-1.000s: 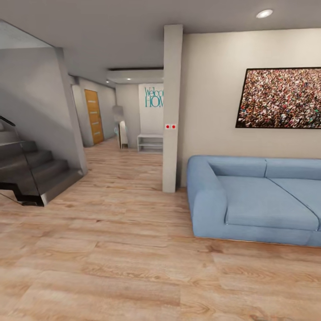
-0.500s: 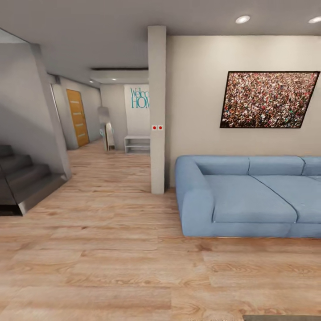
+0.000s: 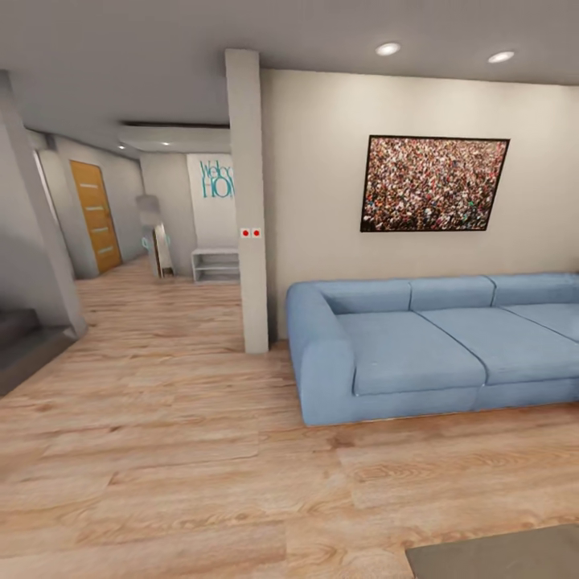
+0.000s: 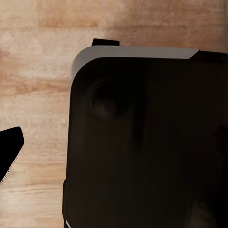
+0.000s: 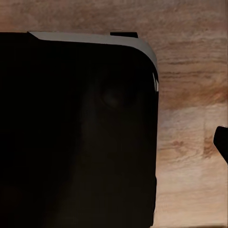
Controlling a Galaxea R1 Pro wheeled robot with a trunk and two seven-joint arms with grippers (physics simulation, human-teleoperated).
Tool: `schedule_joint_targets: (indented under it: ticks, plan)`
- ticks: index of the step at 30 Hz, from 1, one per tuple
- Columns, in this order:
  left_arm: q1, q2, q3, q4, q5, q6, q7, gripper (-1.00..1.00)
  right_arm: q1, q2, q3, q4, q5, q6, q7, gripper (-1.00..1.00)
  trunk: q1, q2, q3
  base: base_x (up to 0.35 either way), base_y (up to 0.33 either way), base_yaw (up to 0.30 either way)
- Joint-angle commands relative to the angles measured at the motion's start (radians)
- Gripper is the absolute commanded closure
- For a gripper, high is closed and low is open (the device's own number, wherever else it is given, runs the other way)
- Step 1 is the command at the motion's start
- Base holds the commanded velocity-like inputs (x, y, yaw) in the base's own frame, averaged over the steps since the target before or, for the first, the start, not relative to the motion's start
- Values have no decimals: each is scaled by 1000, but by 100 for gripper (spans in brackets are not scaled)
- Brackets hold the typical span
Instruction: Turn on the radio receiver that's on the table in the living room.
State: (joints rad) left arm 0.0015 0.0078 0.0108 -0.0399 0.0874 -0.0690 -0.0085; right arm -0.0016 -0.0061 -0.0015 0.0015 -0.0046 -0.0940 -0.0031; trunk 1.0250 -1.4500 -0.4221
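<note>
The radio receiver is out of view. A corner of a glossy grey-brown table point(image 3: 494, 556) enters the head view at the bottom right, with nothing on the part that shows. The living room's blue sectional sofa point(image 3: 418, 354) stands against the beige wall beyond it. In the left wrist view, a black rounded part of my own body point(image 4: 142, 142) hangs over the wood floor, with one dark fingertip point(image 4: 9, 154) at the picture's edge. The right wrist view shows the same black body point(image 5: 76, 133) and a dark fingertip point(image 5: 222, 141). Whether the jaws are open or shut is hidden.
A grey pillar point(image 3: 249, 209) stands left of the sofa, with a hallway and an orange door point(image 3: 95, 213) behind it. Dark stairs point(image 3: 20, 342) sit at the far left. A framed crowd picture point(image 3: 433, 183) hangs over the sofa. Light wood floor point(image 3: 185, 466) stretches ahead.
The head camera has turned to the right, so the pillar, stairs and sofa slid left in the picture. More of the sofa shows, and the table corner has come into view at the bottom right.
</note>
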Motion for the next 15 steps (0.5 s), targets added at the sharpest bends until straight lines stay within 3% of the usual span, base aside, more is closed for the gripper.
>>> schedule_joint_targets:
  ticks: [1, 15]
  plan:
    - [0, 0, 0, 0, 0, 0, 0, -100, 0, 0, 0, 0, 0, 0, 0, -100, 0, 0, 1, 0, 0, -264]
    - [0, 0, 0, 0, 0, 0, 1, -100, 0, 0, 0, 0, 0, 0, 0, -100, 0, 0, 10, 0, 0, -264]
